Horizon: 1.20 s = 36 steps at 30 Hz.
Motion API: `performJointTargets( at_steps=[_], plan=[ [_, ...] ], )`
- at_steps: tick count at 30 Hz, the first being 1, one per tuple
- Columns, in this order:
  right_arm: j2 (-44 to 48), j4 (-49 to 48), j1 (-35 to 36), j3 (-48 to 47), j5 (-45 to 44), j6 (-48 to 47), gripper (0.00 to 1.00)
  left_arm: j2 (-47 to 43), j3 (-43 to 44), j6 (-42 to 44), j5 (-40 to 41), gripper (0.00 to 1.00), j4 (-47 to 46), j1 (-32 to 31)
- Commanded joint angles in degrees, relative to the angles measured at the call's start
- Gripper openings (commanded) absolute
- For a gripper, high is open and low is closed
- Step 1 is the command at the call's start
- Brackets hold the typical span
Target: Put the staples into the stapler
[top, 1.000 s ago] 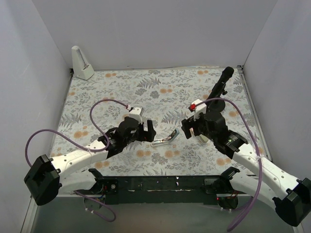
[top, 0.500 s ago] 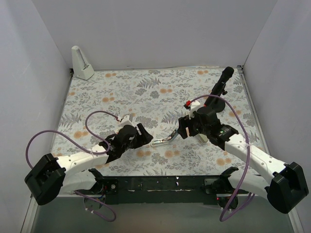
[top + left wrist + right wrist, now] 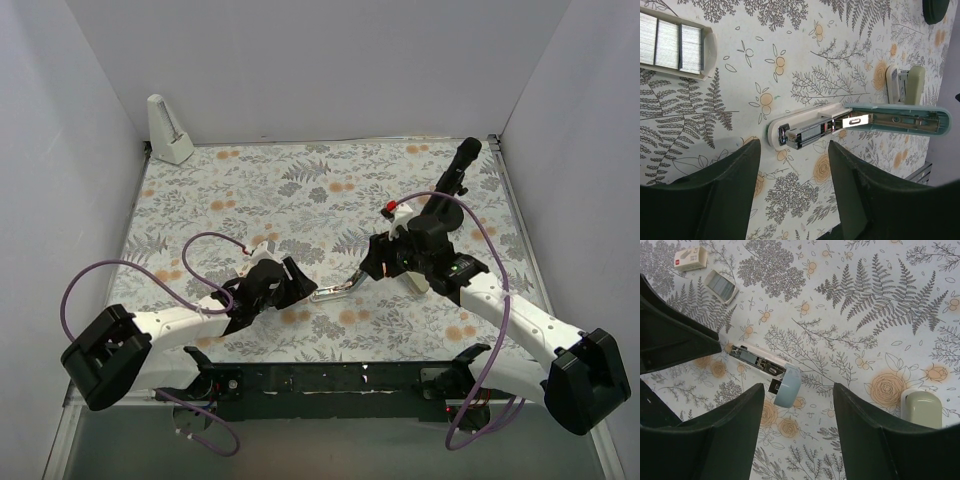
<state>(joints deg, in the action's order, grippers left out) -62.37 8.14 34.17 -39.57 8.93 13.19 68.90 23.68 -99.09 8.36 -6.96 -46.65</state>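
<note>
Stapler [image 3: 338, 289] lies swung open on the counter [image 3: 300, 190], front centre, between both tools. Left tool [image 3: 794, 150]: fingers spread, nothing pinched, and the stapler's rail end lies just beyond the tips. Right tool [image 3: 797, 387]: fingers spread, with the blue lid end between the tips; contact unclear. Staples [image 3: 670, 46] sit in their open box near the stapler, not touching. Olive bar [image 3: 921, 409] beside the right arm.

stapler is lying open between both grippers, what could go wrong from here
1. The left gripper and right gripper hang open over the stapler from opposite ends; closing together, they might collide or shove it aside.
2. Its blue lid is swung open; a nudge could flip it shut.
3. The staples lie apart from it, several strips side by side; a poor pinch may split or scatter them.
</note>
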Motion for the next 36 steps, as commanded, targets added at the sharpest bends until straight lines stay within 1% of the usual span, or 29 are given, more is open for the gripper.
performJointTargets(
  at_steps=[1, 7, 21, 31, 33, 36],
  plan=[
    [-0.21, -3.84, -0.69, -0.24, 2.67, 1.57, 0.64, 0.53, 0.13, -0.67, -0.36, 0.55, -1.48, 0.34],
    [-1.35, -3.84, -1.04, -0.07, 3.90, 1.58, 0.55, 1.58, 0.66, -0.93, -0.80, 0.54, -1.65, 0.34],
    [-3.37, -3.04, -1.21, 0.11, 6.36, 1.40, 0.49, 3.17, 0.93, -1.02, -2.12, 0.52, -2.44, 0.34],
    [-2.93, -2.61, -1.21, -0.24, 7.59, 0.00, 0.38, 4.66, 1.80, -0.76, -4.23, 0.50, -3.84, 0.34],
    [-2.76, -2.08, -1.21, -0.68, 7.77, -0.44, 0.38, 5.01, 1.89, -0.67, -4.67, 0.49, -4.02, 0.34],
    [-2.67, -1.64, -1.21, -0.95, 7.95, -1.23, 0.36, 5.54, 2.33, -0.67, -5.11, 0.44, -4.03, 0.34]
  ],
)
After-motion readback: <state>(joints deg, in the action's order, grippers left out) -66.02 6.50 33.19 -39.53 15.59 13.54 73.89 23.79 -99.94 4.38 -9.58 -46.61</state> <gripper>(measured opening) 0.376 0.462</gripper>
